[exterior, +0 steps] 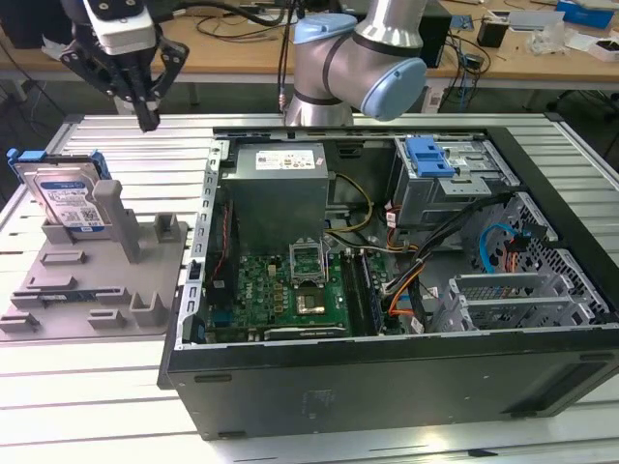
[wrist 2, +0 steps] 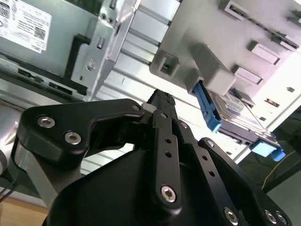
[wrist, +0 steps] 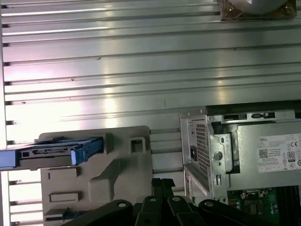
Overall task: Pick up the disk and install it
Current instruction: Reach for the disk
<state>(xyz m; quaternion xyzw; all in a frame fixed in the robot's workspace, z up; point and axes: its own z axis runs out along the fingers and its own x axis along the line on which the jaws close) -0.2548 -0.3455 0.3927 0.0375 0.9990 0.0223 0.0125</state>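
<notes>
One disk [exterior: 66, 198] stands in a grey holder [exterior: 145, 280] on slatted table [exterior: 97, 387].

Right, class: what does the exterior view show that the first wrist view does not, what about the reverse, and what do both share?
Exterior view adds: the arm's silver-and-blue joint, the bright-blue plastic latch, and the labelled face of the flat silver, blue-framed disk. First wrist view adds: the disk's thin top edge. Both share: the disk standing in the grey plastic holder, the silver power-supply box, the ribbed metal table, and the shut black gripper, holding nothing.
</notes>
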